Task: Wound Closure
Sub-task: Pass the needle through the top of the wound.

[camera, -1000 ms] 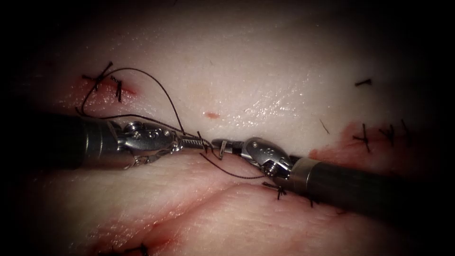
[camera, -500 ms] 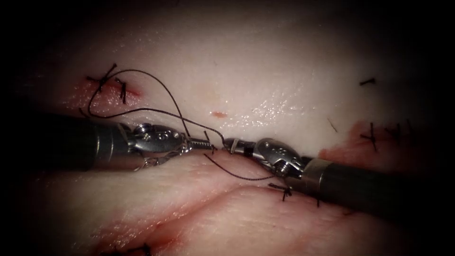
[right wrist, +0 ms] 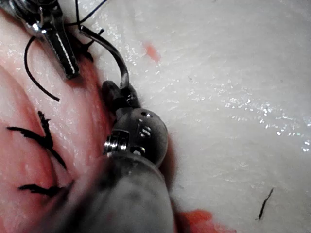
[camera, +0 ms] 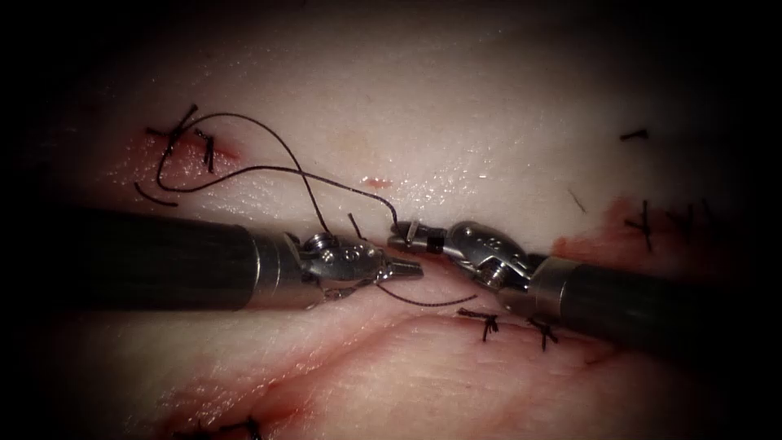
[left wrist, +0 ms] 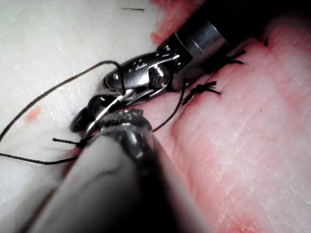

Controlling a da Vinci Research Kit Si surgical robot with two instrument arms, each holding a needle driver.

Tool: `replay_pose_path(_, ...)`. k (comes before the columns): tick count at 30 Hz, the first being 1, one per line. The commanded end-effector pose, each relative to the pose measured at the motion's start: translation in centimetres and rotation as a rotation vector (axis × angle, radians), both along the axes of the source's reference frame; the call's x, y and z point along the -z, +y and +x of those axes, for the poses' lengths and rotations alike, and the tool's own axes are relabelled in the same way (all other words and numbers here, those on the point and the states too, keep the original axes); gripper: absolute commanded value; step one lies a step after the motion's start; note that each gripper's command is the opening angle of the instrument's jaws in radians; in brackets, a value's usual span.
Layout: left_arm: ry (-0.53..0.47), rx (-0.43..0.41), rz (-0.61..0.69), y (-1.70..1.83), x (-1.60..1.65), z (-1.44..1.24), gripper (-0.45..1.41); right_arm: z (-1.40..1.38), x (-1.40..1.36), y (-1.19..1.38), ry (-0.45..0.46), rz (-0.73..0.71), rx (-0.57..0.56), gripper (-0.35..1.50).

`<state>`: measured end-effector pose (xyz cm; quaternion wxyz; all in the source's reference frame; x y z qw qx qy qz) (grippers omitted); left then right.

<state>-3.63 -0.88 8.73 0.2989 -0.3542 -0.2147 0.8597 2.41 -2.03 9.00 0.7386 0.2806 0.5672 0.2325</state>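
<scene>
Endoscope view: left tool (camera: 411,268) has let go, slid right, jaws now closed and empty, while right tool (camera: 401,238) clamps the needle (right wrist: 114,57) near one end, clear of the tissue (camera: 456,130), thread (camera: 269,155) trailing left, so the needle has changed hands.

I cannot make out the needle's (right wrist: 118,58) tip, hidden behind my left tool (right wrist: 62,46); the thread's (camera: 269,167) far end lies in view on the lit tissue.

Surgical training bench: pork tissue (camera: 456,114), tied stitches (camera: 487,323), robotic needle drivers.
</scene>
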Motion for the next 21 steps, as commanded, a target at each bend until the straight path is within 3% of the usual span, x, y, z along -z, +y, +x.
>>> replay_pose_path(1,0.016,-0.006,0.006,-0.01,-0.12,-0.03,-0.05,0.12,0.04,0.15,0.007,-0.033,0.002,-0.35)
replay_pose_path(10,0.063,-0.043,0.042,-0.23,-0.47,0.14,-0.04,0.13,0.39,0.58,0.023,-0.199,-0.023,-0.35)
replay_pose_path(21,0.059,-0.054,0.045,-0.24,-0.49,0.14,-0.02,0.13,0.74,0.97,0.031,-0.300,-0.043,-0.35)
